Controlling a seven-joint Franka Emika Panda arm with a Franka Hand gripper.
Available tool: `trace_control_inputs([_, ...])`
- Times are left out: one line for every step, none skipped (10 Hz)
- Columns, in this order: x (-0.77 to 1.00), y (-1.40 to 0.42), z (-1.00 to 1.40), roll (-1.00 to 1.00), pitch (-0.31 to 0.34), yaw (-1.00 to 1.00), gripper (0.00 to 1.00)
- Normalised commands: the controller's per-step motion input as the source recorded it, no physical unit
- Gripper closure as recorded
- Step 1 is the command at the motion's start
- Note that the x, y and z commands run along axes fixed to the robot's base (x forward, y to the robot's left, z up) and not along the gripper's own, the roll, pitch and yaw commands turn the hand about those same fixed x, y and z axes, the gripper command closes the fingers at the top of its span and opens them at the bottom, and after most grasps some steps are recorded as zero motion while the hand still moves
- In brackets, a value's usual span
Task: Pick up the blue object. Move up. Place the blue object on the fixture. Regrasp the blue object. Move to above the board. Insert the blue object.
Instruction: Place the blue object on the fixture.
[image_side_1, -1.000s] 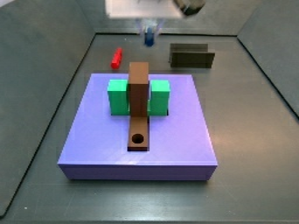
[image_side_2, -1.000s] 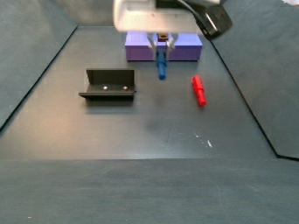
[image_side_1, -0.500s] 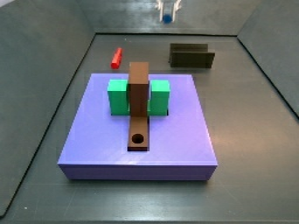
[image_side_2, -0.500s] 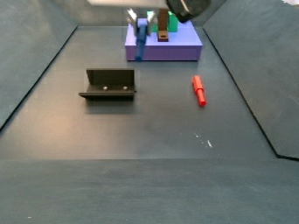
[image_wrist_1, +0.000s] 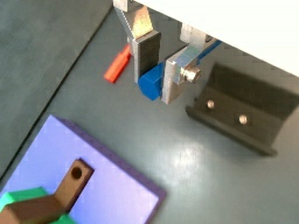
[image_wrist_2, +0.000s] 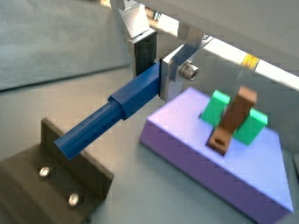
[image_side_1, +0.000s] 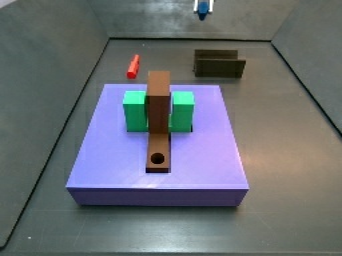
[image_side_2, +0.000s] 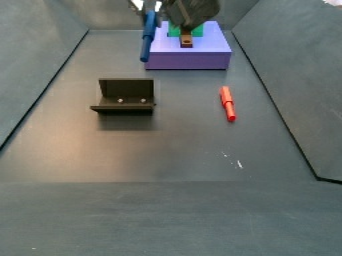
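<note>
Silver finger plates with dark pads mark the gripper (image_wrist_1: 162, 68), which pinches the blue object (image_wrist_2: 111, 114) by one end, high above the floor. In both wrist views the fingers press against the sides of the blue stick, and its free length hangs out past the fingertips. In a side view the blue object (image_side_2: 144, 40) hangs at a slight tilt near the top edge of the picture, well clear of the floor; in a side view only its lower tip (image_side_1: 202, 9) shows at the top edge.

The fixture (image_side_2: 124, 97), a dark bracket with two screws in its face, stands on the grey floor, apart from everything else. The red peg (image_side_2: 227, 102) lies flat on the floor, well apart from the fixture.

The board (image_side_1: 159, 150) is a purple slab resting on the floor. On it stand two green blocks (image_side_1: 135, 111), and a long brown bar (image_side_1: 159, 125) with a round hole near one end lies between them.
</note>
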Motion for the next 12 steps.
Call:
trace_control_inputs([0.02,0.02,-0.12,-0.61,-0.040,0.00,1.00])
trace_control_inputs([0.00,0.00,-0.13,-0.42,-0.143,0.00,1.00])
trace_control_inputs([-0.02,0.00,-0.19,-0.19,-0.197,0.00,1.00])
trace_control_inputs([0.00,0.00,-0.23,-0.12,-0.160,0.00,1.00])
trace_control_inputs([0.00,0.00,-0.25,-0.05,-0.134,0.00,1.00])
trace_control_inputs([0.00,0.00,-0.24,-0.03,-0.097,0.00,1.00])
trace_control_inputs([0.00,0.00,-0.25,-0.05,-0.111,0.01,1.00])
trace_control_inputs([0.03,0.00,-0.24,-0.06,-0.103,0.00,1.00])
trace_control_inputs([0.07,0.00,-0.21,0.00,-0.074,0.00,1.00])
trace_control_inputs([0.13,0.00,-0.29,-0.01,-0.126,0.00,1.00])
trace_control_inputs([0.39,0.00,-0.20,-0.24,-0.086,0.00,1.00])
trace_control_inputs([0.47,0.00,-0.24,0.00,-0.023,0.00,1.00])
